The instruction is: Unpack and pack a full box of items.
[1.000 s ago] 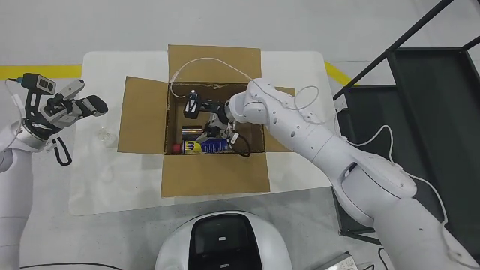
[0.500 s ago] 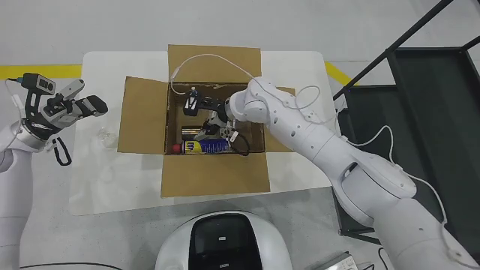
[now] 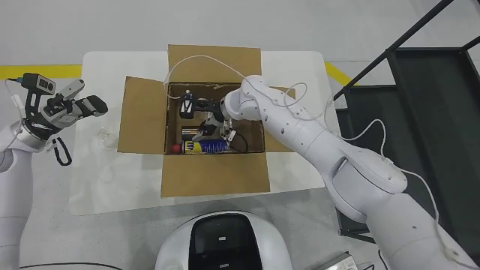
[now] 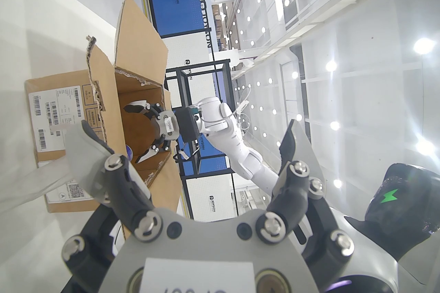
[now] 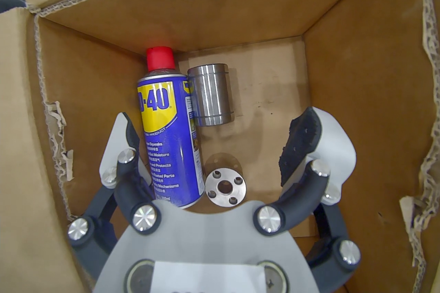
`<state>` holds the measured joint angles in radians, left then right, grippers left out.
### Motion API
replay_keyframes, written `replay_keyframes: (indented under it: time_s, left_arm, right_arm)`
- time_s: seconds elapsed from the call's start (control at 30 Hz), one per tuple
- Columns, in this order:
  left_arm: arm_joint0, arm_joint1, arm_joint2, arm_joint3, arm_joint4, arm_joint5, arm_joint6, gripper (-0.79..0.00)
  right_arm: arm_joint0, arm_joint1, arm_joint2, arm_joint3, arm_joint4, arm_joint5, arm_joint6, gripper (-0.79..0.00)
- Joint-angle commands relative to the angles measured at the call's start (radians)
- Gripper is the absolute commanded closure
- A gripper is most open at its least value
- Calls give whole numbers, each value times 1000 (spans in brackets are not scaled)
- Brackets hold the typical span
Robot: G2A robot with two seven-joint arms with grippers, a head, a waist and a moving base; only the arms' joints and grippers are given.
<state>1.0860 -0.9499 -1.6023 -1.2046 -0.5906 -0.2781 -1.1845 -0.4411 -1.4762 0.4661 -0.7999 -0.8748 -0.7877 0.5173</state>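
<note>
A: Three things lie in the box [image 5: 240, 16]: a can [image 5: 168, 136], a cylinder [image 5: 211, 95] against its shoulder, and a flange [image 5: 225, 188] just beside its base. The right gripper [image 5: 213, 129] hangs inside above them, fingers spread, holding nothing.

B: What could go wrong?

A: I'd judge those fingers could straddle can and cylinder together. Closing might then roll the can or nip both. A finger could also snag the torn wall.

B: And the views?

A: The right wrist view gives the contacts close up. The top view puts the box at frame centre, the can along its lower side, and the left gripper [image 3: 82, 106] at the frame's left edge, off the box, fingers apart with nothing between them
</note>
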Motion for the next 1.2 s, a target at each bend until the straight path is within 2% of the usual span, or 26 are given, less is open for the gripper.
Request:
replay_keyframes:
  time_s: [0.0,0.17,0.33,0.77,1.17]
  left_arm:
    - [0,0,0,0,0,0,0,-785]
    - [7,0,0,-9,8,5,26,-785]
    - [9,4,4,-11,84,-6,68,-785]
    - [-66,-11,167,63,253,-78,18,-785]
    - [-134,-46,315,134,194,-68,-25,-785]
  right_arm:
    - [-1,-1,2,9,-3,-9,-4,-785]
    - [-16,10,28,-14,15,-23,7,-785]
    - [-54,43,82,-107,33,7,49,-785]
    - [-289,178,312,-574,19,131,265,-785]
    - [-295,181,318,-583,19,136,269,-785]
